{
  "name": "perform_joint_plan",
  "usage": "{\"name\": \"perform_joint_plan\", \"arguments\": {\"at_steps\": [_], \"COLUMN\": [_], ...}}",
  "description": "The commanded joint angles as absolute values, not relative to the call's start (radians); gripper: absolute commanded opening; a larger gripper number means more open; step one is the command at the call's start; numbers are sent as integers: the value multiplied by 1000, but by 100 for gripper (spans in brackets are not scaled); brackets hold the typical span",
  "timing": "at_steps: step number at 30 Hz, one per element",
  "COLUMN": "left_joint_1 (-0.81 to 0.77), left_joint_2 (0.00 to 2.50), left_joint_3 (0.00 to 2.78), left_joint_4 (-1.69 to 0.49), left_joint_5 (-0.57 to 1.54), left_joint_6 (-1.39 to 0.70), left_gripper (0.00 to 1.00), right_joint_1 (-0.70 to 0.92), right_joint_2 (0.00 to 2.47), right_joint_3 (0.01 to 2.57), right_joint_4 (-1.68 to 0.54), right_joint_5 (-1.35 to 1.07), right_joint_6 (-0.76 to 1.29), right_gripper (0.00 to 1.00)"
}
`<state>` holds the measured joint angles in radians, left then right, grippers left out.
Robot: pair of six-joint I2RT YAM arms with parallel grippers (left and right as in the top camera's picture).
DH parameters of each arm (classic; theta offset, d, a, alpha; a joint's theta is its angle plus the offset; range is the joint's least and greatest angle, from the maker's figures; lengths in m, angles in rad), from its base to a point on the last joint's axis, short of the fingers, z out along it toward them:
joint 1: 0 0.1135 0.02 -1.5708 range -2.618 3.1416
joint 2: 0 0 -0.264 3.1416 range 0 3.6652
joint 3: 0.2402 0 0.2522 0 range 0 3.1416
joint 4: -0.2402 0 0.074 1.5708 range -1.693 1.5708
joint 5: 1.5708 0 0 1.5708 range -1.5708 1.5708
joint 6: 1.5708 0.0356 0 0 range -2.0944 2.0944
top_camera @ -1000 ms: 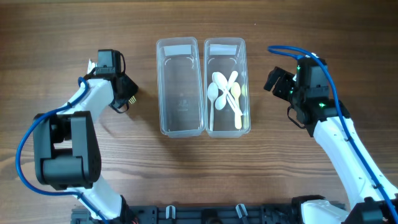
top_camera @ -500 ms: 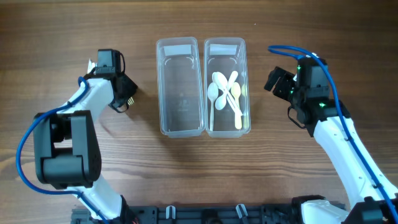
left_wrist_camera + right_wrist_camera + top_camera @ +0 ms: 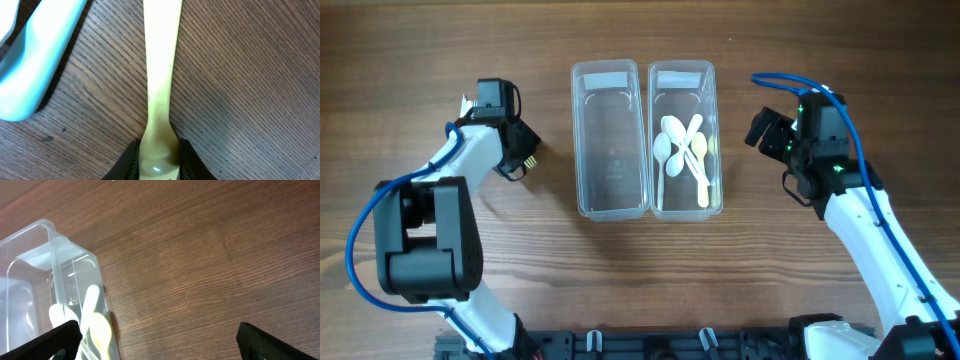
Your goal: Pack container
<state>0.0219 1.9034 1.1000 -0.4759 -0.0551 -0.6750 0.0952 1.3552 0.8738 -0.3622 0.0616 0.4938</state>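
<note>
The left hand (image 3: 524, 160), over the left part of the tabletop (image 3: 820, 40), is clamped on a cream fork (image 3: 161, 75) lying flat on the wood. The fork's gripped end is cut off below and its tines show from overhead. A pale blue thing (image 3: 40, 55) beside it is cropped and cannot be identified. The right hand (image 3: 160, 342) is spread wide near the right container (image 3: 682, 72), which holds spoons (image 3: 682, 150). The left container (image 3: 610, 185) stands against it mid-tabletop.

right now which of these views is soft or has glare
Overhead: sharp and evenly lit, with bright strips, maybe glare, on the far ends of the empty container and the filled container. Left wrist: close-up, fork and wood grain crisp, shadow beside the pale object. Right wrist: grain clear, dark fingertips blurred at the bottom corners.
</note>
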Motion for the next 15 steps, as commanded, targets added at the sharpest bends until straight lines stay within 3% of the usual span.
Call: {"name": "perform_joint_plan", "arguments": {"at_steps": [1,15], "left_joint_1": [30,30], "left_joint_2": [1992,1821], "left_joint_3": [1029,1068], "left_joint_4": [-510,-506], "left_joint_5": [-15,78], "left_joint_6": [-688,-685], "left_gripper": [15,19], "right_joint_1": [96,96], "right_joint_2": [1359,1359], "right_joint_3": [873,873], "right_joint_4": [-360,-360], "right_joint_5": [82,83], "right_joint_6": [499,500], "right_gripper": [100,100]}}
